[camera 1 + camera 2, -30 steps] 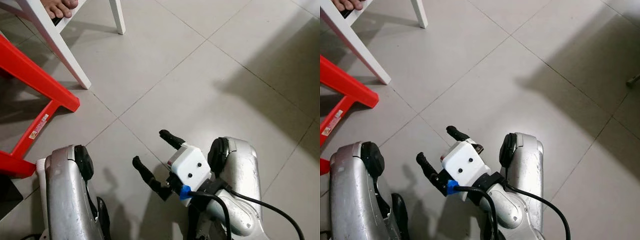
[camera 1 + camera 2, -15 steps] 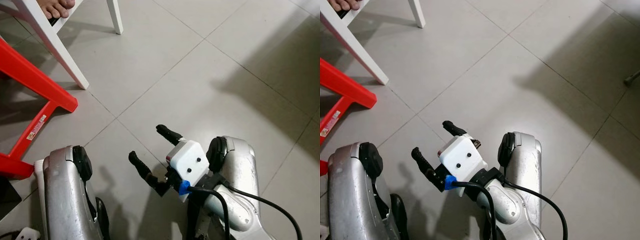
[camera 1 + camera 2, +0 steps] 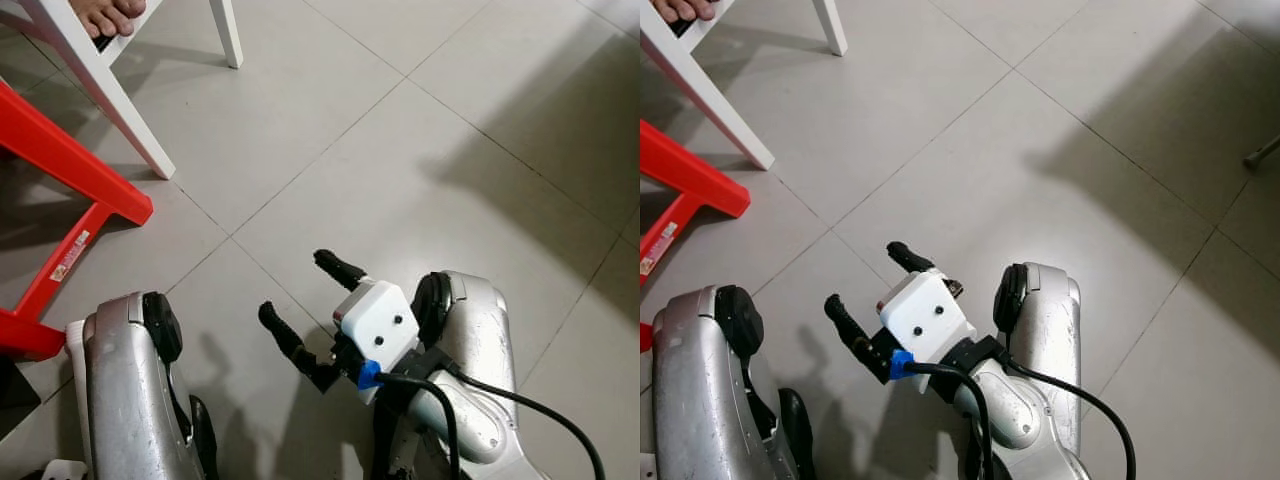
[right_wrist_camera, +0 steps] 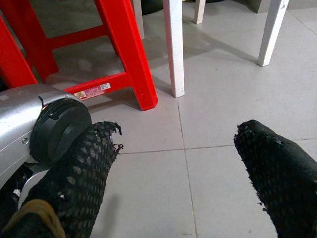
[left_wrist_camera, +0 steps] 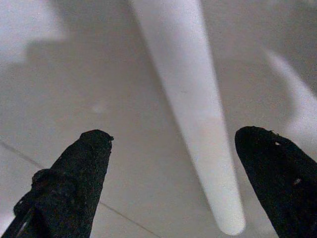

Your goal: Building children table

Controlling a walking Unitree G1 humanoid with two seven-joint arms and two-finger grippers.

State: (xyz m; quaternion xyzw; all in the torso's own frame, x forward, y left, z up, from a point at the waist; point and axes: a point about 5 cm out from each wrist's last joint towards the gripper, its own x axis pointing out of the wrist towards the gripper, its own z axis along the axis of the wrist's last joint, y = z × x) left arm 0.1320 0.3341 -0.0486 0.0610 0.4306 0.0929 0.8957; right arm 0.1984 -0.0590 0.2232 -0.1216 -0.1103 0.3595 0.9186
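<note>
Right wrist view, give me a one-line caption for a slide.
Open right gripper held low over the grey tiled floor, facing a red stool leg and white table legs.

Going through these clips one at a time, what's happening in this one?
Nothing is being handled. The robot looks down at a tiled floor. Its right gripper hangs open and empty above the tiles, and its left gripper is open too, with a white leg showing between its fingers, not gripped. To the robot's front left stand a red frame and more white legs, with a person's foot beside them.
</note>
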